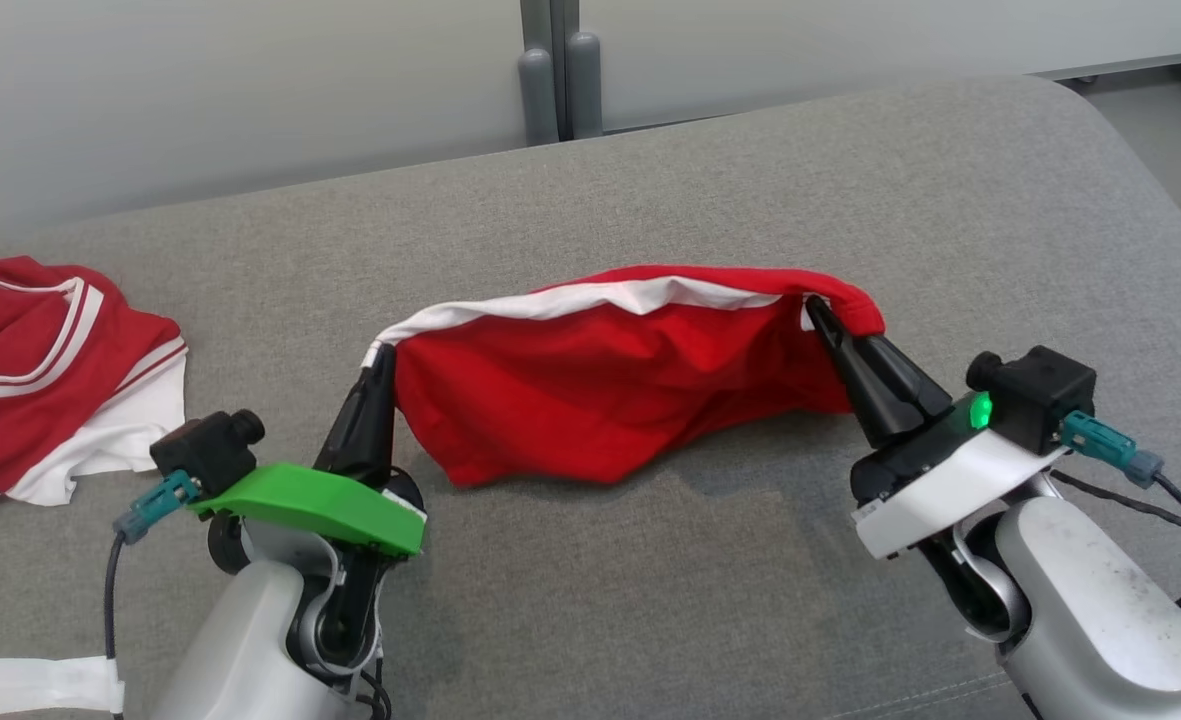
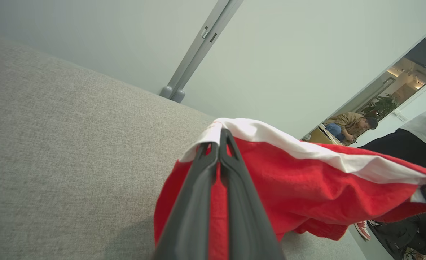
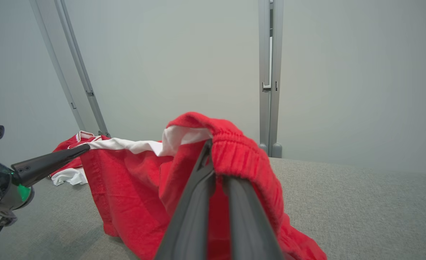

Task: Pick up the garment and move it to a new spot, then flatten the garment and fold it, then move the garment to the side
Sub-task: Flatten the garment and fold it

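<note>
pinching the red garment (image 1: 610, 390) at both ends, left gripper (image 1: 382, 352) and right gripper (image 1: 813, 304) hold it up; moving, flattening, folding all remain.

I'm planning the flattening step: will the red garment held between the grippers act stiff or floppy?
Probably floppy: the red garment sags in a curve between the left gripper and right gripper, both shut on its edge. Likely light too, since thin fingertip pinches hold it up.

Office interior: pale partition panels (image 1: 250, 90), metal posts (image 1: 560, 70), potted plant (image 2: 378, 105).
</note>
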Robot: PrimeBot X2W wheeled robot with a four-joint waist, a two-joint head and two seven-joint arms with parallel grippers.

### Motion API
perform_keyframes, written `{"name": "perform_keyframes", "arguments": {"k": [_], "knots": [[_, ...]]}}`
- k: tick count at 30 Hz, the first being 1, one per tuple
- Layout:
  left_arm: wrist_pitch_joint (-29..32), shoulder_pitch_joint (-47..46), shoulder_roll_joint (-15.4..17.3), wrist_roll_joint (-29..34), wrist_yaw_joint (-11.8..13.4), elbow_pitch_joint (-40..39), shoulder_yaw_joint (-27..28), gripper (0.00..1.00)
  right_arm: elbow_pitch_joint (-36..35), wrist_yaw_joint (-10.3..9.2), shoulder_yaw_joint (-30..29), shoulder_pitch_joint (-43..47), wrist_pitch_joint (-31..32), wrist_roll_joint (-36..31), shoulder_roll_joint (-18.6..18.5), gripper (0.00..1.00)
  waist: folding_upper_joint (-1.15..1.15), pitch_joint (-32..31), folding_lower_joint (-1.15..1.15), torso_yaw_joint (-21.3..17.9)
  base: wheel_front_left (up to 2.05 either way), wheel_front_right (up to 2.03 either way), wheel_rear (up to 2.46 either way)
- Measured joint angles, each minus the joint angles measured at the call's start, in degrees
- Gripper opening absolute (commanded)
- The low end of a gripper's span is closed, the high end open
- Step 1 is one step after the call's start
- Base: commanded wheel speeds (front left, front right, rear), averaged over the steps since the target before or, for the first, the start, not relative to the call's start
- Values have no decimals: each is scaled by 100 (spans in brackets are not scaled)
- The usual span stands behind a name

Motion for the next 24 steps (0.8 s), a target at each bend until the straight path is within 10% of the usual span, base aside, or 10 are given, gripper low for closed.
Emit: {"name": "perform_keyframes", "arguments": {"k": [10, 16, 24], "knots": [[-18, -122, 196, 194, -85, -1326, 776, 0, -517, 0, 80, -470, 3, 406, -625, 0, 0, -225, 0, -59, 0, 0, 0], [-19, -222, 490, 436, -52, -1716, 1028, 0, -537, 16, 1401, -757, 1059, 812, -1289, 0, 0, -325, 0, -71, 0, 0, 0], [-15, -358, 769, 520, 108, -1900, 1169, 0, -511, 18, 942, -2295, 1421, 983, -1439, 0, 0, -342, 0, -93, 0, 0, 0]]}}
